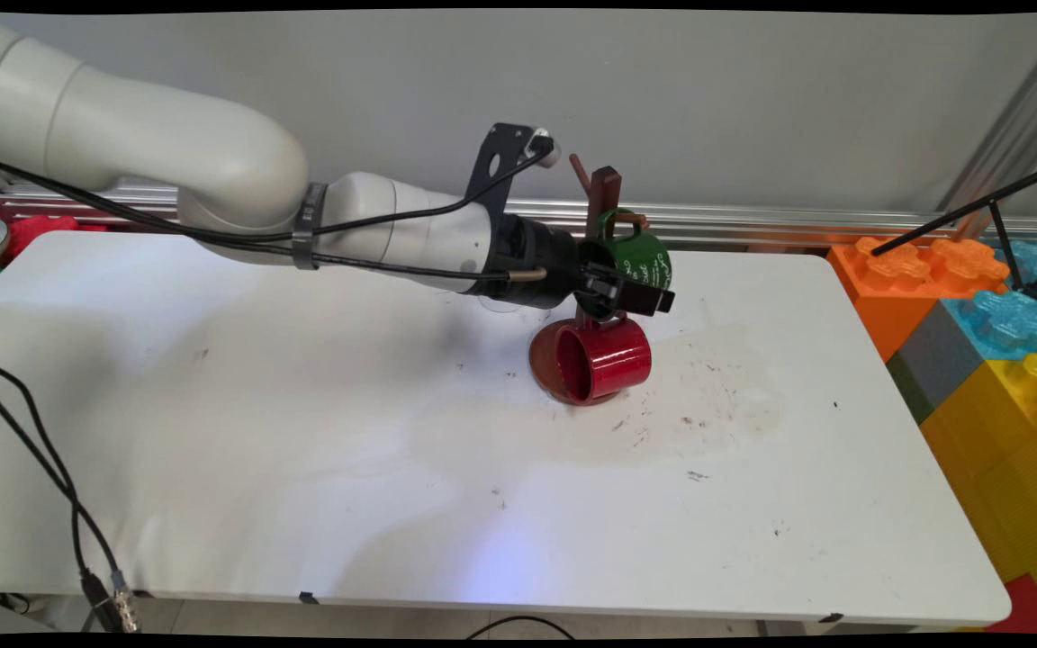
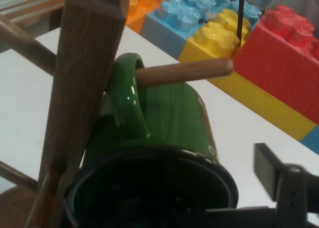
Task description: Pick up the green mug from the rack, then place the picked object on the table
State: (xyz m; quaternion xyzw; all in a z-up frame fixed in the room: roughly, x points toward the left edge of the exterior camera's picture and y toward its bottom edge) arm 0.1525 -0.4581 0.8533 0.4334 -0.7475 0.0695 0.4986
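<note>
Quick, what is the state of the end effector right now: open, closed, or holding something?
End effector: open, its fingers spread at the rim of the green mug, which hangs by its handle on a peg of the wooden mug tree.

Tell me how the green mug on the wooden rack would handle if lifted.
The green mug looks glazed, so probably stiff, slippery and breakable. Its handle hangs over a peg, so it would likely swing or snag unless lifted clear. The wooden rack seems slim, possibly tippy.
</note>
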